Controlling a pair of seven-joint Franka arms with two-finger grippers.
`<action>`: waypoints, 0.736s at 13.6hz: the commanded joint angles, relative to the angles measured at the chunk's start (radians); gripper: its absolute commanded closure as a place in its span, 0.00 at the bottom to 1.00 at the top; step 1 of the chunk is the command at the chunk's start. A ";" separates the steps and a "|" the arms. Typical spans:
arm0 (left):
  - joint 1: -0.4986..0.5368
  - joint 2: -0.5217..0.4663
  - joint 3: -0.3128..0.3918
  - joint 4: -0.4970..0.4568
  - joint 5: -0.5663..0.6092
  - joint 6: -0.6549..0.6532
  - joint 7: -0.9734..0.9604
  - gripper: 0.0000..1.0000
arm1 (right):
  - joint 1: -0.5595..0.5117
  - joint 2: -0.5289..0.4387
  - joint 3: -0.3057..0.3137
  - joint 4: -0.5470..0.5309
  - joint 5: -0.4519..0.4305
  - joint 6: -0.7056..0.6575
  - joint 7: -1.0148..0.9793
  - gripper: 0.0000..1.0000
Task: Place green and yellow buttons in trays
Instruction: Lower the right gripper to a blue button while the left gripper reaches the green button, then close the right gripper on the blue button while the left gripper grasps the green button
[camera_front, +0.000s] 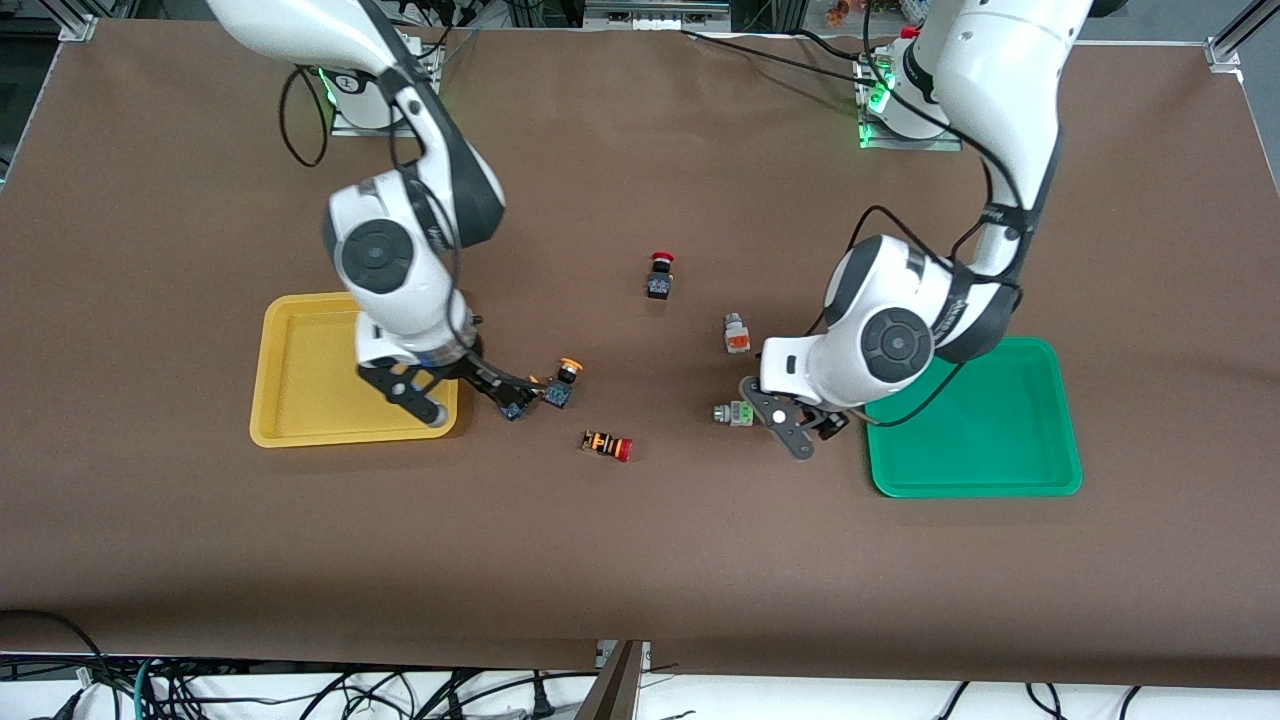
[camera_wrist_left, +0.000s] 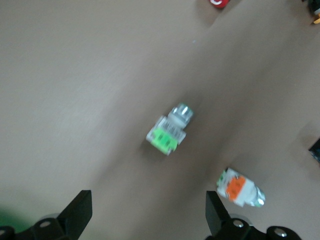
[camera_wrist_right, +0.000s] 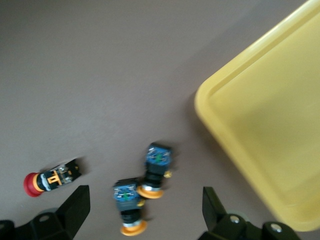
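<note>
The right end effector (camera_front: 455, 395) hangs well above the tabletop (camera_front: 640, 560), just beside the yellow tray (camera_front: 300, 400). Its fingers (camera_wrist_right: 75, 205) are spread wide apart and hold nothing. Two yellow buttons sit side by side right by it: one (camera_front: 563, 383) lies on its side, and the other (camera_front: 517, 405) is partly hidden under the end effector. In the right wrist view both buttons (camera_wrist_right: 156, 170) (camera_wrist_right: 129, 205) lie between the open fingers, near the tray's corner (camera_wrist_right: 260, 125).

The left end effector (camera_front: 805, 435) hangs between the green tray (camera_front: 975, 470) and the green button (camera_front: 733, 413). Its fingers (camera_wrist_left: 77, 212) are wide apart too, with nothing in them. The green button (camera_wrist_left: 168, 131) lies on its side just by them. The orange button (camera_front: 736, 333) lies farther from the front camera than the green one.

Both trays have nothing in them. A red switch (camera_front: 660, 275) lies on its side near the middle, and a striped red switch (camera_front: 607, 444) lies on its side, nearer the front camera.
</note>
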 joint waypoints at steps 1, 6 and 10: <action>-0.073 0.076 0.000 0.024 0.048 0.128 0.041 0.00 | 0.020 0.066 -0.011 0.013 0.003 0.096 0.100 0.01; -0.108 0.121 0.000 0.007 0.077 0.190 0.038 0.00 | 0.034 0.132 -0.015 0.001 0.003 0.140 0.177 0.01; -0.107 0.135 0.002 0.008 0.077 0.206 0.041 0.00 | 0.034 0.193 -0.015 -0.002 0.003 0.220 0.188 0.01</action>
